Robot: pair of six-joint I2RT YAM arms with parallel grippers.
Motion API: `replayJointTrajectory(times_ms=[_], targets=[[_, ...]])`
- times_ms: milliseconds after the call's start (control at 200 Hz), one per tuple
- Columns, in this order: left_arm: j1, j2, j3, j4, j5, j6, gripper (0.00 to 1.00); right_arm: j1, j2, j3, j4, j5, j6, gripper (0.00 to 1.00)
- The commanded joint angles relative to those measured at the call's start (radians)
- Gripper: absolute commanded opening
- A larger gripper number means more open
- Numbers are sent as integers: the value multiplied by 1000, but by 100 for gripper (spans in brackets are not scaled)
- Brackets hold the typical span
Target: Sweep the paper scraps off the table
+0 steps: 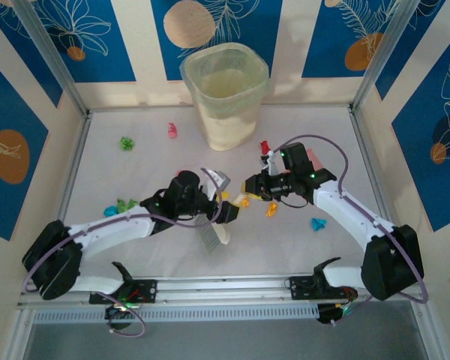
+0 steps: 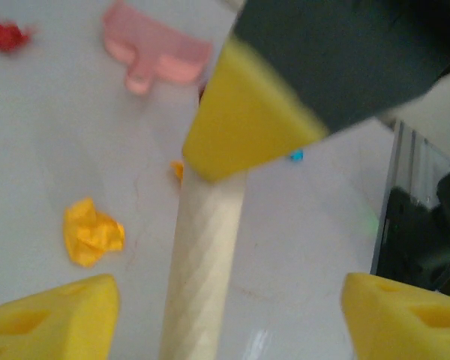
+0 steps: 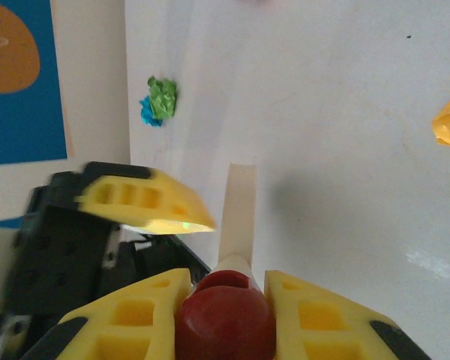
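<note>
Container: translucent cream plastic bin (image 1: 225, 97), upright at the far edge; its contents cannot be made out through the cloudy wall.
Litter: tiny crumpled coloured paper scraps (image 1: 126, 142), scattered on the white-grey matte table (image 1: 135, 169).
Tool: cream-handled brush (image 2: 210, 240), long axis running near-left from mid-table, grey bristles at the near end.
Right gripper (image 3: 226, 289): clamped on the brush's dark red end knob.
Left gripper (image 2: 225, 300): fingers apart, straddling the handle.

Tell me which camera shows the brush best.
The top camera: the brush shows its bristles and handle. Left wrist gives a blurred handle stretch; right wrist, the handle and red knob inside the right tool.
</note>
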Motion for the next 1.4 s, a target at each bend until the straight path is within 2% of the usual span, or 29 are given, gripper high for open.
replayJointTrajectory(times_ms=[0, 75, 180, 255, 365, 540, 880, 1005, 1165, 1396], targets=[[-11, -110, -8, 78, -128, -247, 84, 52, -72, -31, 150, 112, 202, 0], [-10, -164, -11, 68, -168, -372, 83, 94, -100, -58, 216, 205, 287, 0], [-10, -227, -37, -2, -296, -594, 79, 155, -122, -80, 292, 354, 400, 0], [-10, -258, -67, -23, -346, -771, 72, 192, -135, -99, 350, 450, 472, 0], [-16, -282, -105, -7, -375, -955, 61, 266, -146, -116, 396, 615, 550, 0], [-46, -279, -100, -109, -455, -1131, 60, 370, -148, -163, 481, 838, 663, 0], [-71, -219, -96, -169, -556, -1318, 60, 499, -128, -224, 613, 1074, 752, 0], [-75, -186, -85, -190, -600, -1361, 62, 521, -116, -244, 648, 1108, 786, 0], [-73, -122, -93, -105, -650, -1364, 65, 540, -97, -258, 675, 1110, 815, 0], [-59, -26, -108, 48, -662, -1389, 69, 568, -110, -280, 665, 1155, 832, 0]])
